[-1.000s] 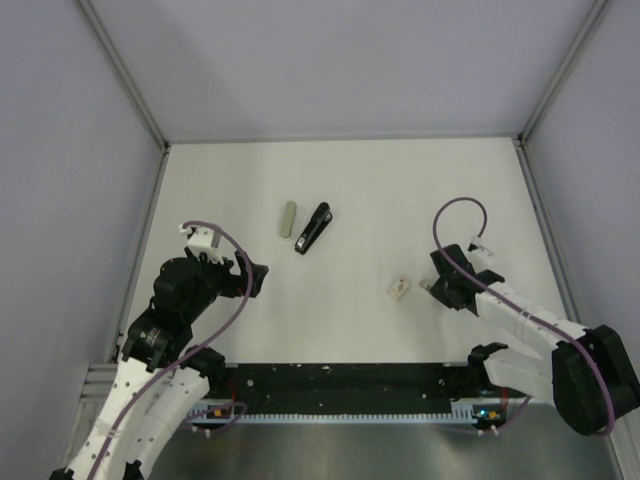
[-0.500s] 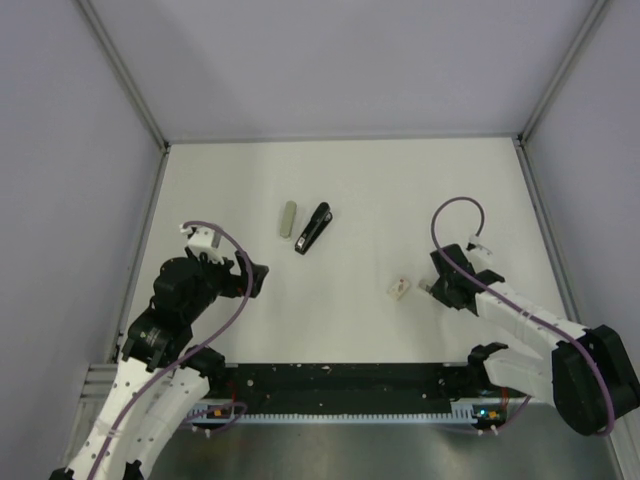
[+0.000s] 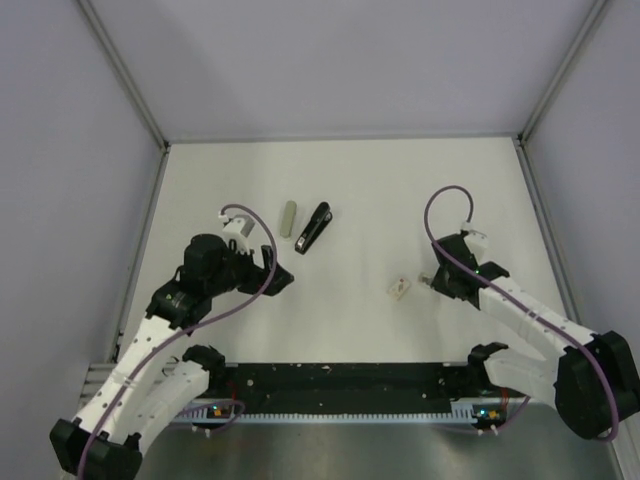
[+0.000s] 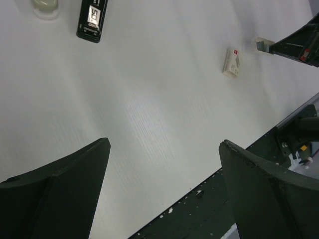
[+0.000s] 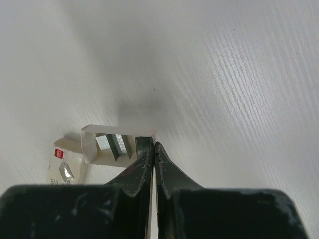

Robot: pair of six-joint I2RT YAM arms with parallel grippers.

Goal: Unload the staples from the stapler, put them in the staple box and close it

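Note:
The slim black stapler (image 3: pixel 313 228) lies closed on the white table, past the middle; it also shows in the left wrist view (image 4: pixel 92 20) at the top edge. My left gripper (image 3: pixel 282 278) is open and empty, hovering near and left of the stapler, with its jaws wide apart in the left wrist view (image 4: pixel 164 144). My right gripper (image 3: pixel 429 281) is at the right. In the right wrist view (image 5: pixel 153 144) it is shut on one wall of a small white open staple tray (image 5: pixel 117 144) holding staples.
A grey oblong bar (image 3: pixel 289 220) lies just left of the stapler. A small white staple box sleeve (image 3: pixel 398 288) lies left of the right gripper, also in the right wrist view (image 5: pixel 65 168). The black base rail (image 3: pixel 340 378) runs along the near edge.
My left arm has swung right and forward toward the table's middle, nearer the stapler. The right gripper has shifted slightly, now pinching the tray.

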